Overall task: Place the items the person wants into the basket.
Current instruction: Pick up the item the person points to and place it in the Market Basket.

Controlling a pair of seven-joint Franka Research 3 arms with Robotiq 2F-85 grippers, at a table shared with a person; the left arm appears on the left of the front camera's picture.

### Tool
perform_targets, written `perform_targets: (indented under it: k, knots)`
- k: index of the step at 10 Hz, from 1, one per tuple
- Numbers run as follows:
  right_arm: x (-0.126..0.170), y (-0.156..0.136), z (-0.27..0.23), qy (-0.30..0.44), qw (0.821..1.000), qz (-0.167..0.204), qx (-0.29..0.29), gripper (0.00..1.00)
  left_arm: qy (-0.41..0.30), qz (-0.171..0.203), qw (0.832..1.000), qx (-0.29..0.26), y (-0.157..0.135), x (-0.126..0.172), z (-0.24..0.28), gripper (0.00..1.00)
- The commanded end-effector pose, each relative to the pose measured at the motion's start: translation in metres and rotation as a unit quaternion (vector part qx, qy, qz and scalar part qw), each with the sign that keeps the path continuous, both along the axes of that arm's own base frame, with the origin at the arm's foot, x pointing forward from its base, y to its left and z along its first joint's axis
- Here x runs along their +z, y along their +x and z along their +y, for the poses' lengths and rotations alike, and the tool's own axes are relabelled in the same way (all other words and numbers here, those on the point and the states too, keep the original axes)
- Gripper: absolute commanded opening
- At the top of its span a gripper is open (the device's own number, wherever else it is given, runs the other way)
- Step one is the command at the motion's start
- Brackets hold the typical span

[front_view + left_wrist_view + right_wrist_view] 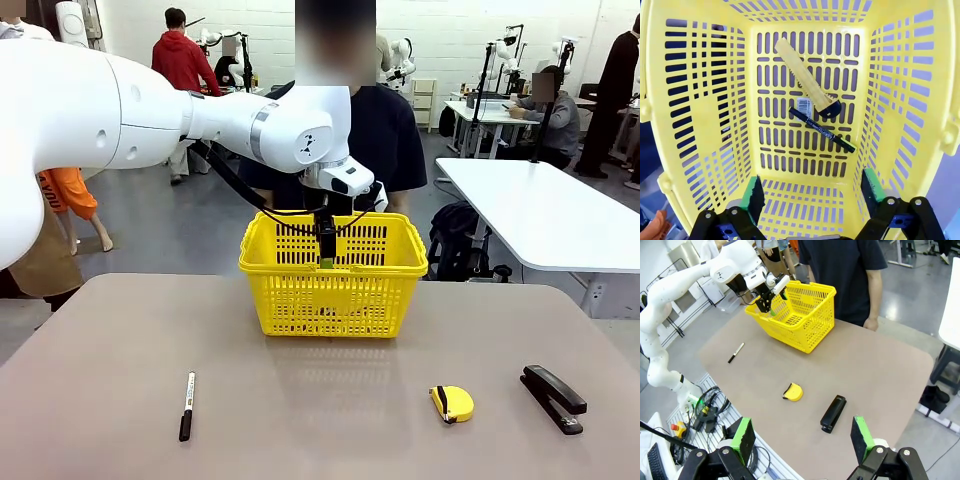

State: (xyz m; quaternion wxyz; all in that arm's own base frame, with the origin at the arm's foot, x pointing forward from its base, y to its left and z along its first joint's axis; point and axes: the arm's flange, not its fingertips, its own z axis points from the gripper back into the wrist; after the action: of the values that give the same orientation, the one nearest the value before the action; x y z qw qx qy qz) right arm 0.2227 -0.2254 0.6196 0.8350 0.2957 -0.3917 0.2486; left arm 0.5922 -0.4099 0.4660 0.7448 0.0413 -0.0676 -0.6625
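Note:
The yellow basket (335,285) stands at the table's far middle, in front of the person (395,135) in a black T-shirt. My left gripper (326,255) hangs over the basket's inside, open, with nothing between its green pads (753,193). In the left wrist view, on the basket (700,115) floor, lie the yellow-and-black utility knife (802,77) and the thin black pen (821,130), side by side. The black-and-white marker (187,392) lies on the table at the front left. My right gripper (801,437) stands open and empty, high above the table's right side.
A yellow tape measure (452,403) and a black stapler (552,397) lie at the front right of the table. The person's hand (871,323) rests at the far edge beside the basket (795,315). A white table (545,215) stands behind on the right.

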Motion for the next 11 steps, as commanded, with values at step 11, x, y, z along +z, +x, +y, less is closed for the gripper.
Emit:
perform_targets:
  k: [11]
  knots:
    - [0.002,0.002,0.0,0.014,1.0,-0.014,0.007,1.0,-0.164,-0.145,0.968,0.119,-0.227,0.177,0.247,1.0]
